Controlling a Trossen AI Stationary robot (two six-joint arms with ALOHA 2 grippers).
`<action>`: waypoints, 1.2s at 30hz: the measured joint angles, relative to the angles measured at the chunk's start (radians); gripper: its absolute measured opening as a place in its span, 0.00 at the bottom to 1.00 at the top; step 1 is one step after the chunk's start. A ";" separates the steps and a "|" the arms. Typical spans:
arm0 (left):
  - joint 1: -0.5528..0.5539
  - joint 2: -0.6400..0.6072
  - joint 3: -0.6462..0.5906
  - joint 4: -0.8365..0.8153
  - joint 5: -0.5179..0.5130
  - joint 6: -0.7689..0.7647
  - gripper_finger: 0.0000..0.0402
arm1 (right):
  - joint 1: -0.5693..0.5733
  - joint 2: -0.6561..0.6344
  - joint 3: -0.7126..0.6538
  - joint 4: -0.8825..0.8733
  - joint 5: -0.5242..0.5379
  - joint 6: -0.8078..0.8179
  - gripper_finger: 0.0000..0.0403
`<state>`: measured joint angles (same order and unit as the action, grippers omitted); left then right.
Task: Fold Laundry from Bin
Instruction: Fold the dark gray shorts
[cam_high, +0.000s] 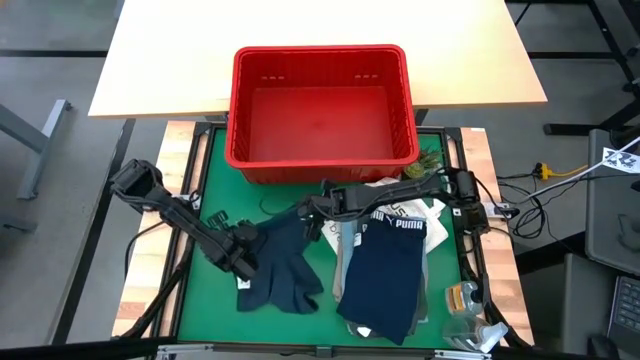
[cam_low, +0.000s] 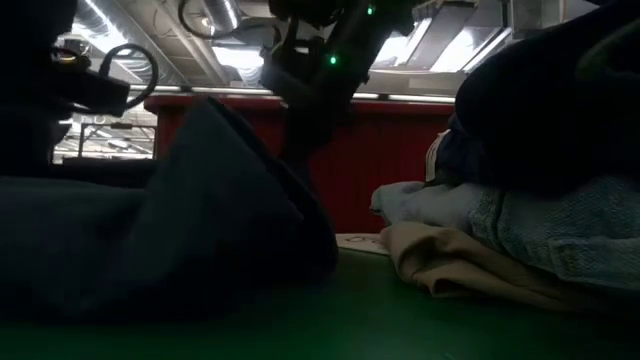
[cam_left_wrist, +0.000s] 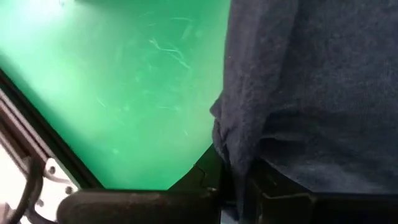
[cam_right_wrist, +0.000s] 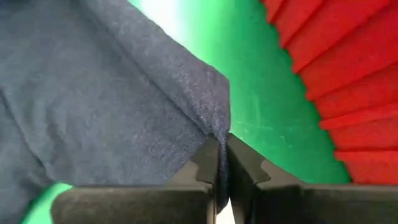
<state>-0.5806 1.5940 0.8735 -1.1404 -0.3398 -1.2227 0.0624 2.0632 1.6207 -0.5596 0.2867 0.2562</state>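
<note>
A dark navy garment (cam_high: 287, 265) lies partly on the green mat left of centre; it also shows in the low view (cam_low: 200, 230). My left gripper (cam_high: 244, 264) is shut on its left edge. My right gripper (cam_high: 310, 214) is shut on its far right corner, raised above the mat. The red bin (cam_high: 320, 105) stands at the far side with nothing showing inside. Right of the garment is a stack of folded laundry with navy shorts (cam_high: 385, 275) on top; beige (cam_low: 460, 265) and light blue (cam_low: 545, 230) pieces show under them. My left gripper pinches the navy garment's left edge (cam_left_wrist: 231, 149) between its two fingers, coming low from the table's left. The cloth bunches into a fold at the fingers; the rest spreads away over the mat. My right gripper pinches a corner of the navy garment (cam_right_wrist: 219, 132) between its two fingers, only at their tips. It comes from the table's right, slanting down. The corner is lifted off the mat, and the cloth slopes down from it like a tent (cam_low: 230, 150).
A white printed bag (cam_high: 405, 208) lies between the bin and the stack. Small bottles (cam_high: 465, 300) stand at the near right corner. Bare green mat (cam_high: 215, 170) shows at the far left, beside the bin.
</note>
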 joint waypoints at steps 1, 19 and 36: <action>0.005 0.000 -0.007 -0.001 -0.007 0.006 0.04 | -0.007 0.000 -0.007 0.009 0.000 0.000 0.05; 0.055 0.000 -0.022 0.004 -0.035 0.081 0.32 | -0.064 0.000 -0.033 0.053 0.010 -0.003 0.13; 0.054 -0.003 0.117 -0.057 0.008 0.175 0.33 | -0.063 -0.013 0.076 -0.131 -0.117 -0.076 0.44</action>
<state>-0.5268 1.5909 0.9909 -1.1973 -0.3317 -1.0477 -0.0002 2.0499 1.6972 -0.6908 0.1700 0.1806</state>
